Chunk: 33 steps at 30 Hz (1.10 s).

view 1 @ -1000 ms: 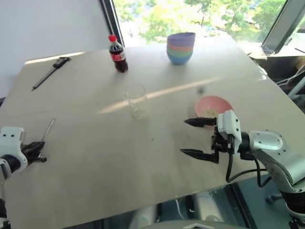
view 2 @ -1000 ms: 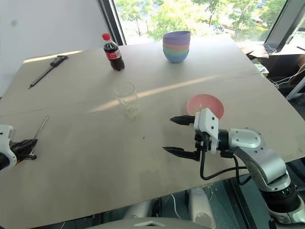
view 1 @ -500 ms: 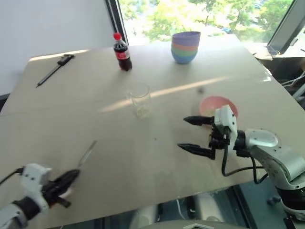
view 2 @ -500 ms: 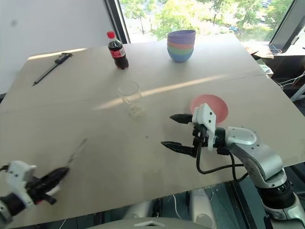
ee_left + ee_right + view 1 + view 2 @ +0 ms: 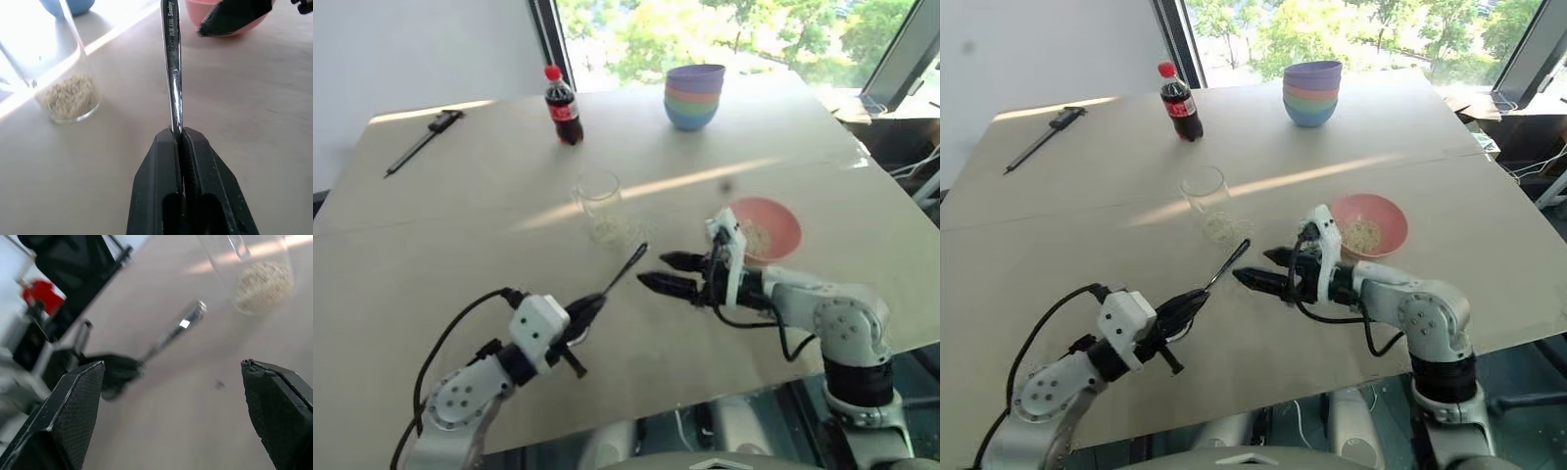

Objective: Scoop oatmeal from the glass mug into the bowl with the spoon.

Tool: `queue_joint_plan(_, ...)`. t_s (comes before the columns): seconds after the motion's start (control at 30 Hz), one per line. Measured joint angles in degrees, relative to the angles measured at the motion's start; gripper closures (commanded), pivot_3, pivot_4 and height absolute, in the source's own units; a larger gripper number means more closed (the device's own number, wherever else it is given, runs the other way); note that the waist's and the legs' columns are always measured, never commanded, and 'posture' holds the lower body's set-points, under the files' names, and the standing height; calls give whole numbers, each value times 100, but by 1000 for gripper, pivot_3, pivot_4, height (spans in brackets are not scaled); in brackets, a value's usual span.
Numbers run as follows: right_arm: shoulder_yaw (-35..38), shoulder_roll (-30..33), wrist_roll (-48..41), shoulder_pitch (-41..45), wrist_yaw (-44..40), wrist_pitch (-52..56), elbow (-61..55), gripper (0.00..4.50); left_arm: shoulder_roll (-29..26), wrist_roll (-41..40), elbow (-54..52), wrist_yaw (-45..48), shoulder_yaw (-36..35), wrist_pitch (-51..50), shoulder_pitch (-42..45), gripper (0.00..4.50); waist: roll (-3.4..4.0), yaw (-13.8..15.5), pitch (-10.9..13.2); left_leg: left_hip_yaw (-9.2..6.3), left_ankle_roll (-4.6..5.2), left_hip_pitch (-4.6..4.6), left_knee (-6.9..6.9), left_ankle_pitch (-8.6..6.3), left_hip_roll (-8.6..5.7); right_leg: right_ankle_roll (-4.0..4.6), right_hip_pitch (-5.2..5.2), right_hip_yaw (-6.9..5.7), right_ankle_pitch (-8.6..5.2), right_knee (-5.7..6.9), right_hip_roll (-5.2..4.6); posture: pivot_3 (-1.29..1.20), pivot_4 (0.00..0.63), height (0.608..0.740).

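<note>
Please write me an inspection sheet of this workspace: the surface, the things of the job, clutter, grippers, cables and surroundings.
Surface: pale wooden table, streak of sunlight across it.
Job's things: glass mug upright, oatmeal at its bottom; more oatmeal in the pink bowl; spoon held off the table.
Clutter: cola bottle, stack of bowls, long black tool at the far edge.
Grippers: left gripper shut on the spoon handle; right gripper open, beside the bowl.
Cables: black cable looping off the left arm.
Surroundings: window, trees outside.
</note>
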<state>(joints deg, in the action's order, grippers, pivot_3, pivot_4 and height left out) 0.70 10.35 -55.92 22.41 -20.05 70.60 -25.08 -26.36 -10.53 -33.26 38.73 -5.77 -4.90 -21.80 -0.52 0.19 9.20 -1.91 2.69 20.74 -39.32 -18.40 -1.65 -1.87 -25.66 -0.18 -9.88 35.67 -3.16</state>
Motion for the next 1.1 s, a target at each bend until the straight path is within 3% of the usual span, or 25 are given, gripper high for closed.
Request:
queue_joint_plan(0.23,173,-732,-131,330,790,91,559,0,342,417,310,-431,632,214,306,4476,9,-47,5,-5,1,0,-1,1,-5,-2,1,-7,0,7,15,0,150,740)
queue_joint_plan(0.7,67,-869,-19,332,908,-152,766,0,381,475,632,-605,819,423,425,4476,12,-106,6,-4,2,-2,-1,1,-5,-3,0,-7,0,10,17,0,150,740)
queue_joint_plan(0.8,23,-855,-12,332,885,-202,769,920,426,471,696,-644,836,427,502,4500,12,-106,6,-4,1,-2,-1,1,-5,-3,0,-7,0,10,17,0,150,740)
queue_joint_plan(1.03,17,-835,69,333,860,-328,824,4343,425,459,707,-622,874,436,543,4500,12,-106,6,-4,2,-2,-1,1,-4,-3,0,-7,0,10,17,0,150,740)
queue_joint_plan(1.1,-6,-836,79,342,813,-349,825,4435,423,433,742,-600,888,436,551,4500,12,-106,6,-4,2,-2,-1,1,-4,-3,0,-7,0,10,18,0,150,740)
